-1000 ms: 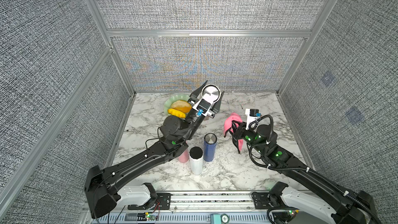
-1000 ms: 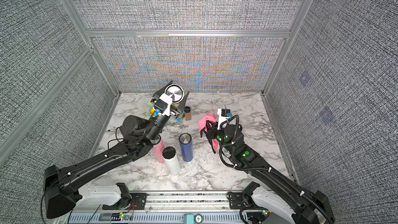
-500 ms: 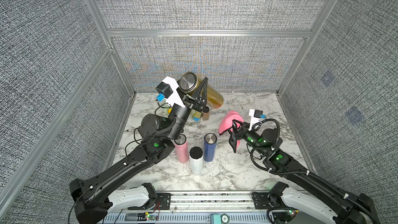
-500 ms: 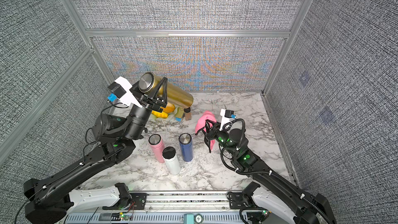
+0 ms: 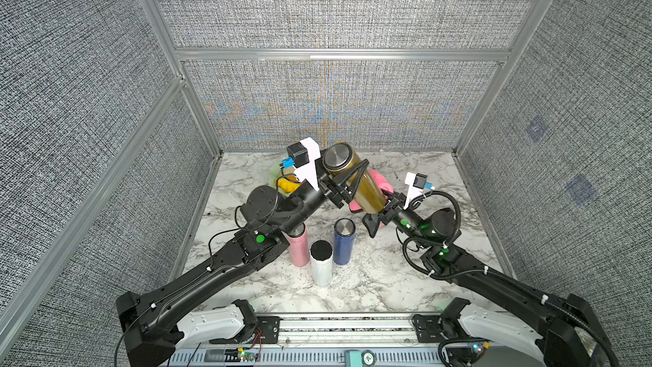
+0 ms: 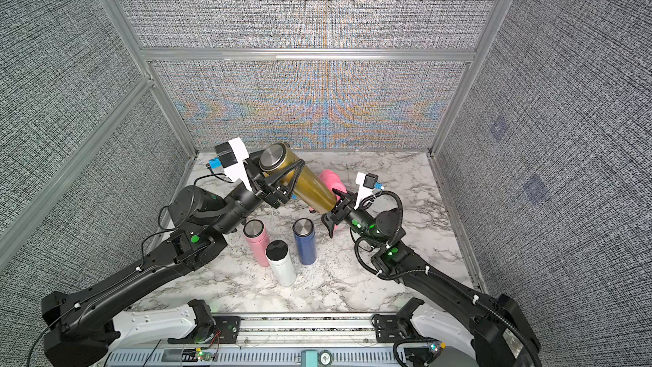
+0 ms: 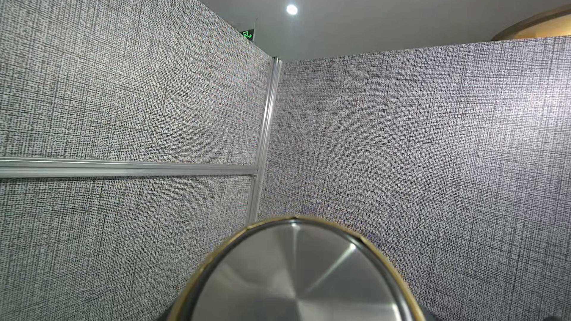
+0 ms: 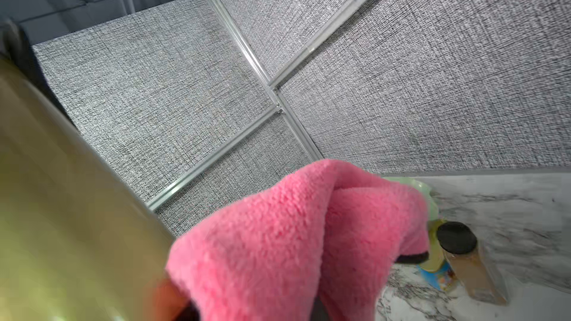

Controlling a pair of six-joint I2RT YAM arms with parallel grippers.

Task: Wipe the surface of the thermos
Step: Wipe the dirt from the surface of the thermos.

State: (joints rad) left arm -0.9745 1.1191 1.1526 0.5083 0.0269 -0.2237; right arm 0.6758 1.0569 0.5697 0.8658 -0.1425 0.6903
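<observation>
The thermos [image 5: 368, 188] is gold-olive with a steel lid and hangs tilted above the table's back middle. My left gripper [image 5: 352, 176] is shut around its body near the lid, as both top views show [image 6: 291, 174]. The left wrist view shows only the steel lid [image 7: 296, 276]. My right gripper [image 5: 382, 203] is shut on a pink cloth [image 6: 330, 180]. That cloth presses against the far side of the thermos's lower end. In the right wrist view the cloth [image 8: 278, 242] covers the jaws, with the blurred thermos [image 8: 61, 211] beside it.
Three smaller bottles stand together below the held thermos: pink [image 5: 298, 248], white [image 5: 321, 266] and blue [image 5: 344, 241]. A green bowl [image 5: 273, 174] with yellow items sits at the back left. A spice jar [image 8: 469, 260] stands near the back wall.
The left arm has tipped the thermos and swung its lower end toward the right gripper. The right gripper has moved up to it, and the pink cloth now meets the thermos.
</observation>
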